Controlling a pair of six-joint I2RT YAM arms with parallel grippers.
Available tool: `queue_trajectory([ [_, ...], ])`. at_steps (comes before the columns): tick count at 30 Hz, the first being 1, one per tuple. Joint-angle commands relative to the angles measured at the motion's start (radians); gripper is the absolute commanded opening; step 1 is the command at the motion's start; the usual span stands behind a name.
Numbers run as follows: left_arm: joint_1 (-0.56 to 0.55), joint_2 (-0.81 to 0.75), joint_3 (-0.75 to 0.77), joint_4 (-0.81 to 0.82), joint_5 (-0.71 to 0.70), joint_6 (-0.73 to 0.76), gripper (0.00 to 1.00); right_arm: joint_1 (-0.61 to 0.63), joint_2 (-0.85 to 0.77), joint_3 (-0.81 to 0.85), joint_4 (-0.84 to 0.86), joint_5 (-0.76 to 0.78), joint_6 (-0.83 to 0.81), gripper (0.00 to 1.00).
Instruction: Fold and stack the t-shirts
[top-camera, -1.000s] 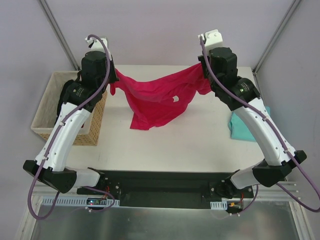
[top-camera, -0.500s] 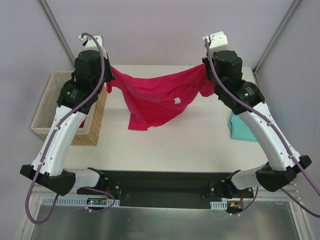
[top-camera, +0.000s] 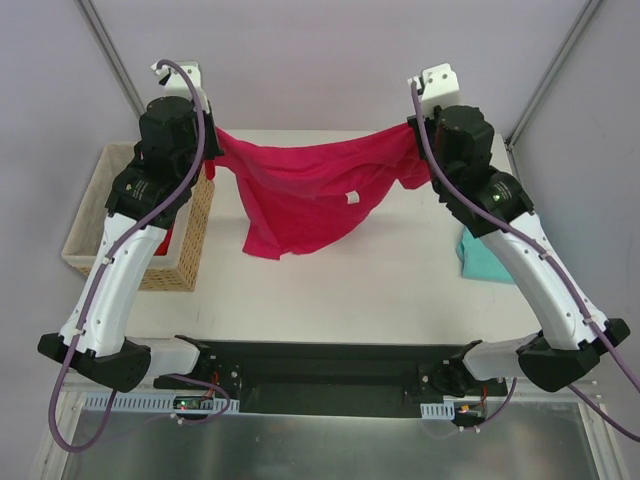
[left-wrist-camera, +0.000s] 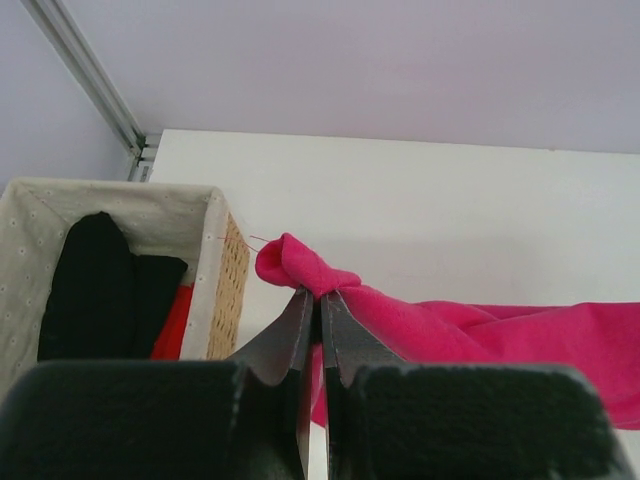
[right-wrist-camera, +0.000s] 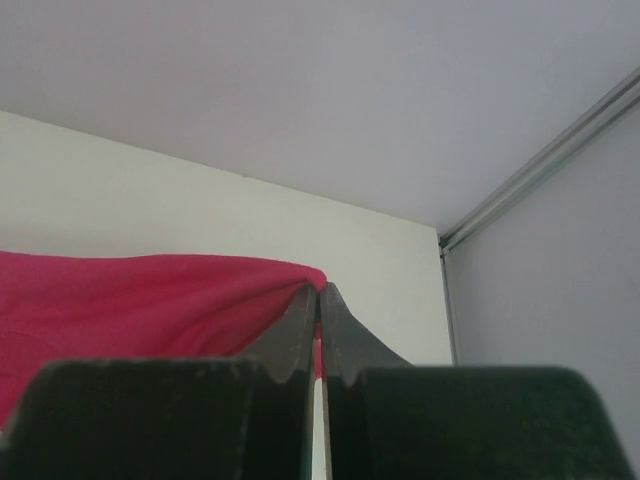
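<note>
Now both arms hold the magenta t-shirt (top-camera: 300, 195) up above the bench (top-camera: 380, 275), and it is stretched between them like washing on a line. The left tool (left-wrist-camera: 320, 292) is pressed fully together on one upper corner of the cloth. In the left wrist view a small bunch of pink fabric sticks out just past the tips, and the rest of the shirt runs away to the right. The right tool (right-wrist-camera: 320, 290) is closed in the same way on the opposite corner, and there the pink cloth runs off to the left from its tips.

From the top view the upper edge of the shirt sags a little in the middle. The body hangs down in loose folds, with its lowest part nearer to the left arm. It cannot be told if this lowest part touches the bench. A small white label (top-camera: 352, 198) shows on the fabric, a bit to the right of the middle.

The teal t-shirt (top-camera: 485, 258) lies at the right edge of the bench as a compact pile, partly hidden under the right arm and well apart from the pink one.

At the left side of the bench stands a woven basket (left-wrist-camera: 226, 262) with a pale lining. Inside it lie a black garment (left-wrist-camera: 100, 285) and, beside that, a piece of red cloth (left-wrist-camera: 176, 322).
</note>
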Motion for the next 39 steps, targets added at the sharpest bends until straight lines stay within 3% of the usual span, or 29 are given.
queue_trajectory([
  [1, 0.013, -0.032, 0.052, 0.047, -0.032, 0.036, 0.0, -0.003, -0.051, 0.075, 0.13, 0.026, -0.107, 0.01],
  [22, 0.019, 0.006, 0.199, 0.06, -0.075, 0.157, 0.0, -0.005, -0.046, 0.172, 0.217, 0.062, -0.275, 0.01],
  [39, 0.021, -0.014, 0.237, 0.064, -0.112, 0.172, 0.0, 0.026, -0.071, 0.163, 0.191, 0.083, -0.286, 0.01],
])
